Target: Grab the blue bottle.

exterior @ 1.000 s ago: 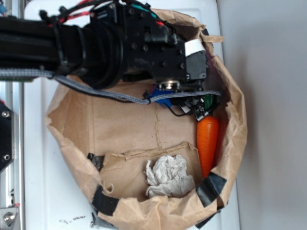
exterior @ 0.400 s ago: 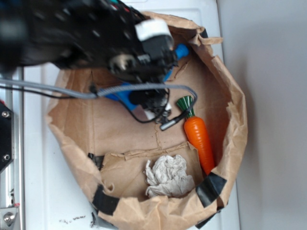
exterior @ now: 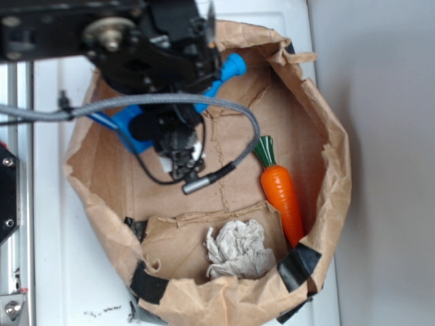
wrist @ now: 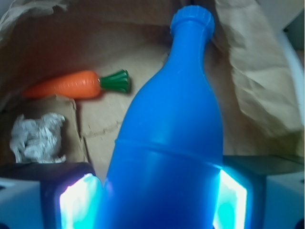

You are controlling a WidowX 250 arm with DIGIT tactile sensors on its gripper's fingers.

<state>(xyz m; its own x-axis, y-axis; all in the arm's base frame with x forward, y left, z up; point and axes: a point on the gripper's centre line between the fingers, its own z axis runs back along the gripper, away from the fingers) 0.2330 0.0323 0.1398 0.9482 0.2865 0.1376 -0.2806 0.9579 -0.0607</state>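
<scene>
The blue bottle (exterior: pixel 230 67) is a smooth bright-blue plastic bottle. It lies slantwise in the exterior view, cap toward the upper right, its body partly hidden by my black gripper (exterior: pixel 167 114). In the wrist view the bottle (wrist: pixel 176 119) fills the middle, cap pointing away. My gripper (wrist: pixel 152 202) is shut on the bottle's body, with one pad pressed against each side. I hold it over the back left part of the brown paper bag (exterior: pixel 334 170).
An orange carrot (exterior: pixel 281 195) with a green top lies inside the bag at the right; it also shows in the wrist view (wrist: pixel 66 85). A crumpled white paper ball (exterior: pixel 238 250) sits at the bag's front. The bag's walls (wrist: pixel 257 81) rise all round. A grey cable (exterior: pixel 163 102) crosses the arm.
My arm has swung left and toward the top of the exterior view, carrying the blue bottle, which now shows much more. The carrot shifted left and tilted a second ago, then stayed still.
</scene>
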